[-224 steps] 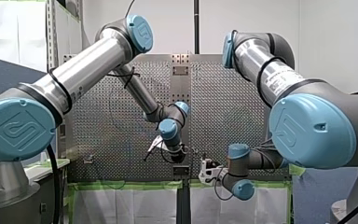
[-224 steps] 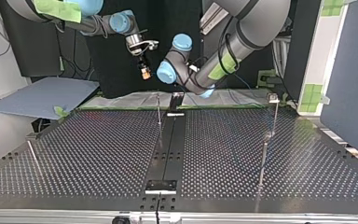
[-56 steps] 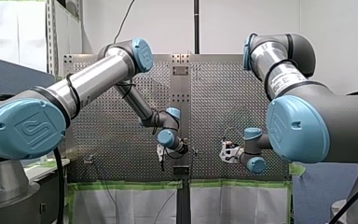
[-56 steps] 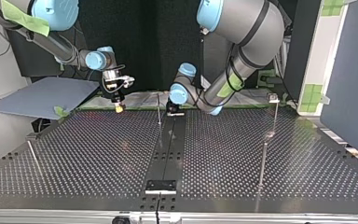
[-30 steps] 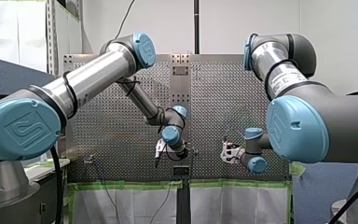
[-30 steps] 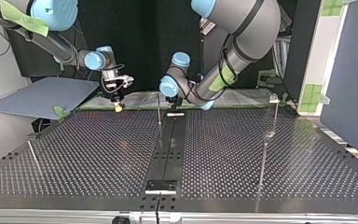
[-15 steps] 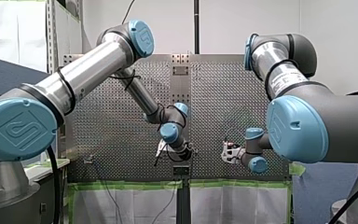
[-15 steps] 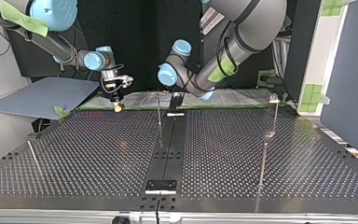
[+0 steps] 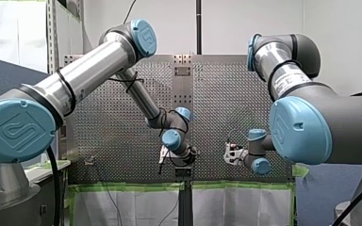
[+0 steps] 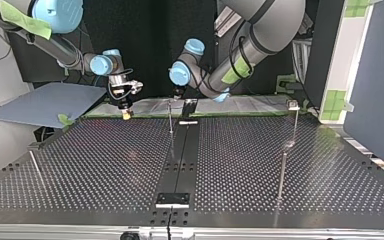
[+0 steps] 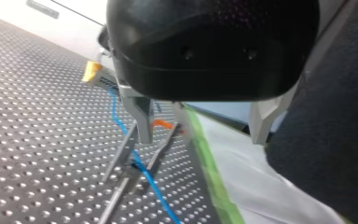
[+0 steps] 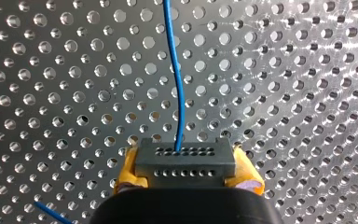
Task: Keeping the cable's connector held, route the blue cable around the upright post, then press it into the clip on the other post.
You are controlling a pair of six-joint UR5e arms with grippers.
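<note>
My right gripper [image 12: 185, 184] is shut on the grey connector [image 12: 185, 163], held between its yellow pads. The blue cable [image 12: 175, 70] runs straight ahead from the connector over the perforated table. In the left wrist view my left gripper [image 11: 203, 126] is open, its metal fingers [image 11: 140, 116] wide apart with nothing between them. The blue cable [image 11: 142, 165] runs under one finger, beside a thin post [image 11: 121, 151] with an orange tip [image 11: 161, 124]. In the top view my left gripper [image 10: 177, 97] hangs by the middle post's [image 10: 170, 117] top. My right gripper [image 10: 125, 114] is low at the left.
A tall post with a clip on top [image 10: 294, 106] stands at the top view's right. Its reflection shows in front of it, and a leaning rod [image 10: 36, 167] at the left. A dark strip [image 10: 182, 160] runs down the table's middle. Green tape [image 11: 209, 163] edges the table.
My left arm's wrist has swung toward the top view's left, bringing its gripper from over the dark strip to beside the middle post's top. My right arm has moved too.
</note>
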